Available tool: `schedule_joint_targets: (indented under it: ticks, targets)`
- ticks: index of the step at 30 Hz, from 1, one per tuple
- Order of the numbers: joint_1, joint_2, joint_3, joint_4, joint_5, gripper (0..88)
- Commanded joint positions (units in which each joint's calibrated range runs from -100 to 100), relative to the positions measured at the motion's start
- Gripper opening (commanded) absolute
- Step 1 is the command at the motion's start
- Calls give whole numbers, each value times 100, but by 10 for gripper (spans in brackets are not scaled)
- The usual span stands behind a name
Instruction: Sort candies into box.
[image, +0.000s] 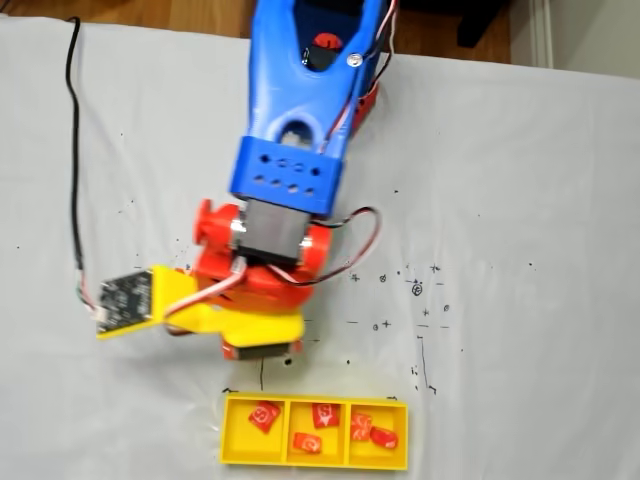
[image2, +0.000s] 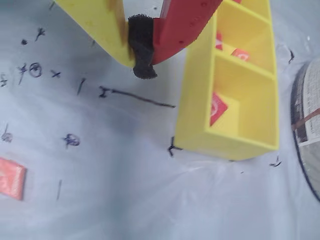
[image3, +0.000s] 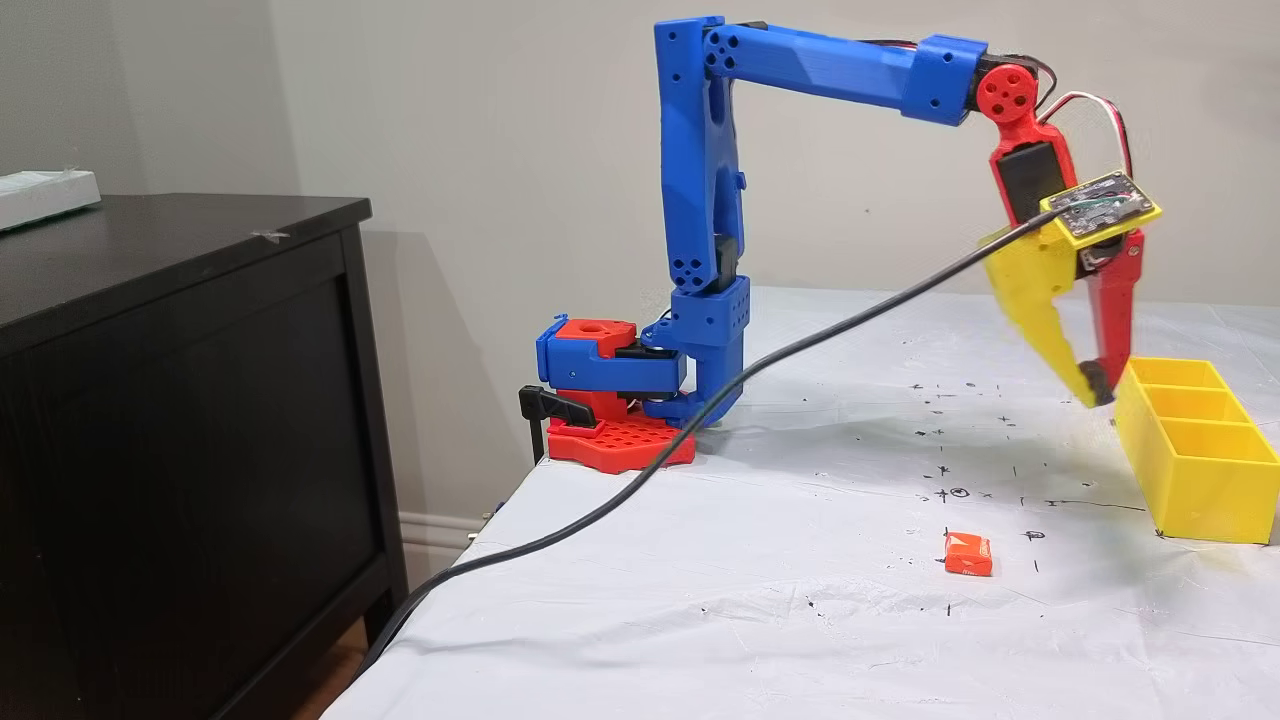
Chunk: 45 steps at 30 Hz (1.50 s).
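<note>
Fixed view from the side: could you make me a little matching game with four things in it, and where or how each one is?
Things:
1. box
2. loose candy
3. gripper
4. cabinet

Descriptions:
A. dark, standing left of the white cloth
B. yellow, with three compartments
C. lying alone on the cloth
D. hanging shut, close by the box's rim

Pairs: 1-B, 2-C, 3-D, 4-A
</note>
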<state>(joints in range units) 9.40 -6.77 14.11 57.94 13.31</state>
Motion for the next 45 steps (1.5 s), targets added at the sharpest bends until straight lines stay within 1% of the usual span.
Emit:
schedule_joint_targets:
  ticks: [1, 5, 6, 8, 9, 11, 12, 16, 18, 32, 40, 45]
  targets:
    - [427, -460, -142, 187, 337, 2]
    - [799, -383, 122, 269, 601, 2]
    - [989, -231, 150, 391, 772, 2]
    - [1134, -163, 150, 481, 889, 2]
    - [1197, -146, 141, 522, 947, 16]
    - [1324, -120, 86, 596, 1055, 120]
    - [1388, -104, 77, 629, 1109, 149]
    - [1641, -27, 122, 694, 1304, 229]
    - [1759, 58, 132, 727, 1411, 251]
    - [1994, 482, -14, 817, 1626, 248]
    - [1976, 906, -315, 858, 1490, 229]
    - [1931, 1067, -396, 809, 1426, 233]
